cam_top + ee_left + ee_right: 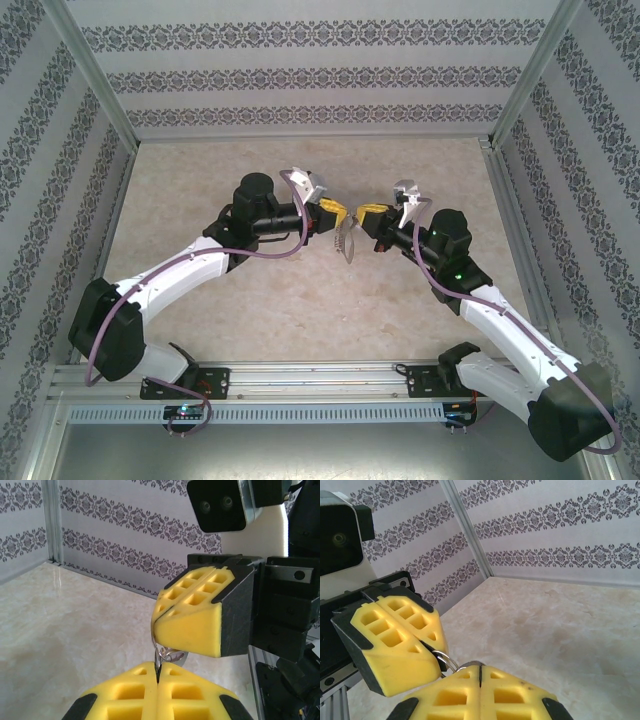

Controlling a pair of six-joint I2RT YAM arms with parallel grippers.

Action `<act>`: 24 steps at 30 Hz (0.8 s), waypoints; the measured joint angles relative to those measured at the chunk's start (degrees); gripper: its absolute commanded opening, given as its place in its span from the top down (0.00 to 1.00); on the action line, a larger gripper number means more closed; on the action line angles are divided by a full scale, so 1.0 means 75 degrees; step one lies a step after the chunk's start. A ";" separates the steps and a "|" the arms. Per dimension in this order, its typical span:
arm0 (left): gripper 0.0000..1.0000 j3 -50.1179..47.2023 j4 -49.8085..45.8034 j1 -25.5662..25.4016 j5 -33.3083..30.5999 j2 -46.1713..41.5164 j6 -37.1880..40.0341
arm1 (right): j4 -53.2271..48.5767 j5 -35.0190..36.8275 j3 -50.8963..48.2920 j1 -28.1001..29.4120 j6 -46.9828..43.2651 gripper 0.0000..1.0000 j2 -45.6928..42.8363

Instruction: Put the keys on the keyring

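Above the middle of the table [200, 320], the left gripper [335, 212] pinches the keyring [347, 242], which hangs between the two; the right gripper [372, 212] is closed beside it, whether on ring or key is unclear. Light, stiff, slippery metal, likely best pinched across its long side

Robot lab enclosure: aluminium frame [95, 75], wallpapered panel walls [320, 70], marble-look tabletop [300, 310], arm-mounting rail [320, 376].
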 measured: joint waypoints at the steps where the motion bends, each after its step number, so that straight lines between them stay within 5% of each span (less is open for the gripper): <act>1: 1.00 -0.0003 0.0044 0.0000 -0.0026 0.0000 -0.0015 | 0.0000 0.0000 0.0000 0.0000 0.0000 1.00 0.0003; 10: 1.00 -0.0067 0.0341 -0.0003 -0.0140 0.0000 -0.0143 | 0.0029 -0.0245 0.0000 0.0000 0.0058 1.00 0.0067; 11: 1.00 -0.0067 0.0376 -0.0003 -0.0140 0.0000 -0.0146 | 0.0029 -0.0321 0.0000 0.0000 0.0064 0.97 0.0105; 13: 1.00 -0.0070 0.0417 -0.0003 -0.0140 0.0000 -0.0149 | 0.0020 -0.0463 0.0000 -0.0038 0.0114 0.70 0.0184; 15: 1.00 -0.0073 0.0458 -0.0003 -0.0157 0.0000 -0.0149 | -0.0041 -0.0606 0.0000 -0.0119 0.0178 0.54 0.0216; 24: 1.00 -0.0105 0.0618 -0.0003 -0.0256 0.0000 -0.0204 | -0.0079 -0.0799 -0.0198 -0.1003 0.0586 0.49 -0.0251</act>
